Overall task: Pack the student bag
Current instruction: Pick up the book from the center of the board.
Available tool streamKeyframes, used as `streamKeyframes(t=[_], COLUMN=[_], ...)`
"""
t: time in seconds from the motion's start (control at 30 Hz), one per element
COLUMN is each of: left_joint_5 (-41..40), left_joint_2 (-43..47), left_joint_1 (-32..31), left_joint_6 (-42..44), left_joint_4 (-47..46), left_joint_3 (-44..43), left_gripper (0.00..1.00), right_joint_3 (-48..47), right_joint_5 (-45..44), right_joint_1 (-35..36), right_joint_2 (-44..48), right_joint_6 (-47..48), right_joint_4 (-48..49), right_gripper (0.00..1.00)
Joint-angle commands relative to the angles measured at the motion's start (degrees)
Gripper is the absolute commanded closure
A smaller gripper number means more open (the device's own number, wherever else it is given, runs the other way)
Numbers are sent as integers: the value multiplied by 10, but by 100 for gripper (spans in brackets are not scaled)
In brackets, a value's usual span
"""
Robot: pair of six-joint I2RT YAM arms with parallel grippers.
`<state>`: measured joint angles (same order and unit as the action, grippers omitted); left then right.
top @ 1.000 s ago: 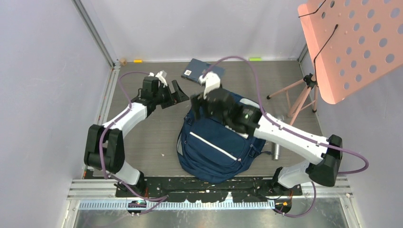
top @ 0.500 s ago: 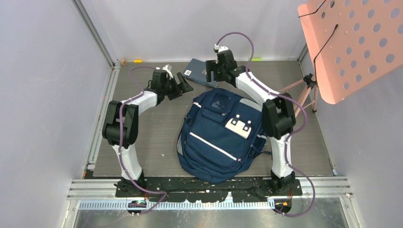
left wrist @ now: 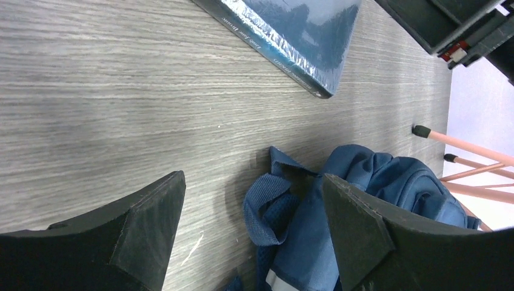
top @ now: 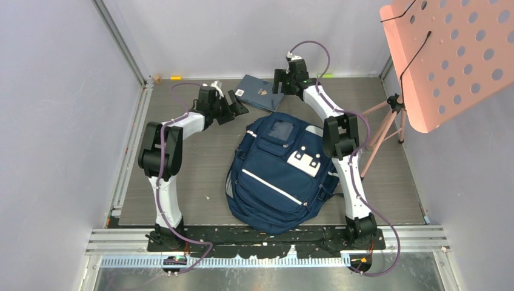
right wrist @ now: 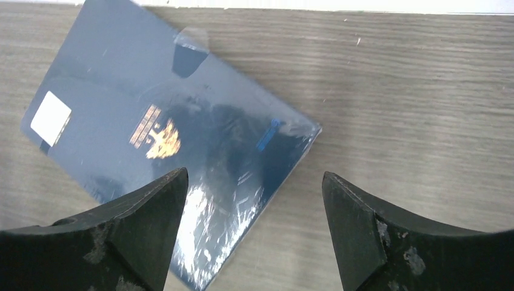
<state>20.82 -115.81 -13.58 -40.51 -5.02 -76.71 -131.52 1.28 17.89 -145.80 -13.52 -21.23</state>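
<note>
The navy student bag (top: 279, 176) lies flat mid-table, with a grey stripe and a white patch on its front. Its top handle and upper edge show in the left wrist view (left wrist: 291, 206). A dark blue book (top: 257, 93) lies beyond the bag at the back; it shows in the right wrist view (right wrist: 163, 139) and at the top of the left wrist view (left wrist: 303, 36). My left gripper (top: 235, 104) is open and empty, low over the table just left of the book. My right gripper (top: 280, 82) is open and empty above the book's right edge.
A pink perforated board (top: 454, 54) on a pink tripod (top: 382, 121) stands at the right. A yellow item (top: 176, 77) and a green item (top: 325, 75) lie along the back wall. Grey walls close in the left and back.
My right arm has swung from over the bag out to the back, above the book. My left gripper has moved right toward the book. The bag's front patch is now uncovered.
</note>
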Motion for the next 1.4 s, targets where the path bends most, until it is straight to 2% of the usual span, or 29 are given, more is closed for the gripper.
streamKeyframes(t=[0.0,0.27,0.43,0.67,0.87,1.1,1.27,1.37], left_joint_5=[13,20,24,24,4,-14,-8,-18], left_joint_2=[-20,-29,-33,-17,44,141,188,202], left_joint_1=[3,3,5,15,40,95,133,168], left_joint_6=[-2,1,6,-1,-2,3,19,43], left_joint_4=[-32,-32,-27,-47,-76,-83,-75,-53], left_joint_3=[-33,-50,-53,-29,63,187,245,248], left_gripper=[15,16,16,17,17,16,16,16], right_joint_3=[-72,-186,-185,-174,-100,-76,-32,-7], right_joint_5=[17,115,252,347,362,353,285,207], right_joint_1=[-16,-38,-39,-17,21,109,143,148], right_joint_2=[-47,-144,-170,-171,-109,-68,-27,-14], right_joint_6=[-45,-97,-131,-127,-86,-1,-17,-78], right_joint_4=[25,42,90,95,82,-17,-7,14], right_gripper=[13,11,12,21,29,35,37,37])
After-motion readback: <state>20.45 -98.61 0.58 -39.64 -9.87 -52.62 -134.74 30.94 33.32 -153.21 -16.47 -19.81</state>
